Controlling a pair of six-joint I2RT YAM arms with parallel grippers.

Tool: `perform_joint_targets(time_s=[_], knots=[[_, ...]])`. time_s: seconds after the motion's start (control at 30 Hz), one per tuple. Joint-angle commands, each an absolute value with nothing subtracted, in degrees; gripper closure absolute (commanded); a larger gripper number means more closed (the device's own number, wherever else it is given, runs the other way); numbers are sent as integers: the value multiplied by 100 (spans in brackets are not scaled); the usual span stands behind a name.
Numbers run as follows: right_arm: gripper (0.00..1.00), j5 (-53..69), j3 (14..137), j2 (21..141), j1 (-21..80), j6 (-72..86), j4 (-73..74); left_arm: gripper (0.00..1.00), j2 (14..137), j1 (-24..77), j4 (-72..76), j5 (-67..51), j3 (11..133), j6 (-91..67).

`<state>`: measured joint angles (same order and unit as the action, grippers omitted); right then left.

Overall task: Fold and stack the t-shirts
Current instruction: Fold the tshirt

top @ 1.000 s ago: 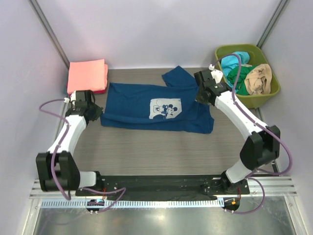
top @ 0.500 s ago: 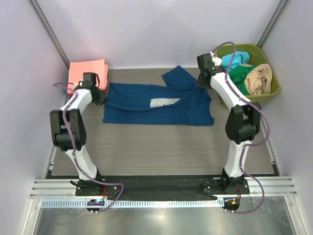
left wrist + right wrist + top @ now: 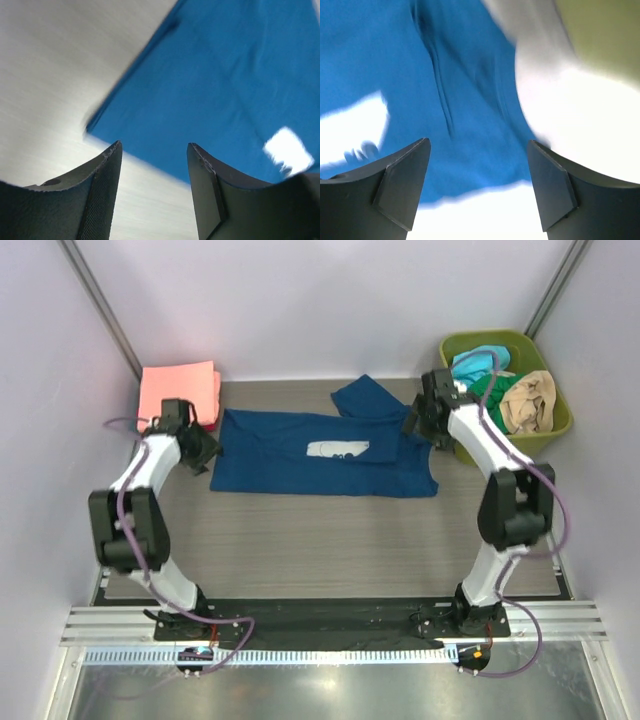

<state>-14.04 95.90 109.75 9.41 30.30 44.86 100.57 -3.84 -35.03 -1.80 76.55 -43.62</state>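
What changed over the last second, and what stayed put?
Both arms folded the navy t-shirt, near edge over to the far side, hiding most of its white print. The left gripper and right gripper then opened and let go. The pink stack and green bin did not move.

left pincer (image 3: 154, 147) and right pincer (image 3: 479, 142) released navy t-shirt (image 3: 300, 465)

Grey wood-grain table (image 3: 330, 540), navy tee (image 3: 280, 462) laid mid-table, pink folded tees (image 3: 178, 392), green bin (image 3: 525, 446)
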Motion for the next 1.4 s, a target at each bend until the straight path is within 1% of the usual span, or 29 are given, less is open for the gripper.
perform_joint_targets(time_s=[0.0, 0.03, 0.07, 0.13, 0.33, 0.57, 0.77, 0.87, 0.9, 0.97, 1.0, 1.07, 1.1, 1.13, 1.17, 1.2, 1.23, 1.3, 1.33, 1.37], knots=[[17, -583, 8099, 9459, 993, 3199, 3562, 43, 9203, -431, -2673, -238, 6395, -4508], [18, -484, 7425, 9283, 993, 3251, 3464, 41, 9106, -448, -2541, -211, 6181, -4570], [18, -396, 7122, 8985, 984, 3295, 3289, 41, 8966, -457, -2296, -211, 6013, -4588], [21, -351, 6447, 8781, 941, 3357, 3191, 41, 8895, -492, -2067, -228, 5626, -4667], [28, -413, 5521, 8525, 703, 3366, 2831, 41, 8789, -519, -1522, -211, 5064, -5036], [29, -606, 5317, 8789, 633, 3349, 2181, 39, 8973, -519, -722, -325, 4650, -5247], [30, -694, 5274, 9245, 624, 3366, 1926, 39, 9272, -519, -501, -255, 4615, -5352], [35, -747, 5116, 9377, 624, 3419, 1785, 39, 9377, -518, -361, -194, 4535, -5414], [38, -764, 5089, 9395, 624, 3419, 1767, 40, 9413, -519, -334, -185, 4526, -5423], [45, -800, 5019, 9422, 624, 3419, 1705, 46, 9466, -510, -255, -211, 4518, -5449], [51, -869, 5001, 9431, 624, 3410, 1705, 49, 9527, -510, -237, -211, 4526, -5449], [57, -905, 5001, 9439, 624, 3393, 1679, 64, 9571, -510, -158, -229, 4509, -5449], [68, -914, 5010, 9457, 615, 3393, 1661, 73, 9589, -510, -132, -255, 4517, -5449], [76, -897, 5045, 9466, 624, 3366, 1644, 92, 9580, -510, -80, -290, 4526, -5449], [83, -862, 5088, 9475, 615, 3358, 1635, 98, 9554, -501, -88, -360, 4561, -5449], [97, -818, 5141, 9492, 624, 3357, 1643, 100, 9545, -501, -79, -386, 4596, -5449], [99, -730, 5316, 9501, 624, 3357, 1644, 100, 9475, -510, -192, -404, 4675, -5467], [99, -607, 5623, 9527, 624, 3375, 1775, 100, 9431, -510, -421, -448, 5087, -5572], [99, -572, 6121, 9553, 624, 3358, 1923, 100, 9431, -510, -822, -527, 5367, -5572], [99, -476, 6422, 9580, 624, 3297, 2247, 100, 9405, -510, -1070, -623, 5901, -5555]])
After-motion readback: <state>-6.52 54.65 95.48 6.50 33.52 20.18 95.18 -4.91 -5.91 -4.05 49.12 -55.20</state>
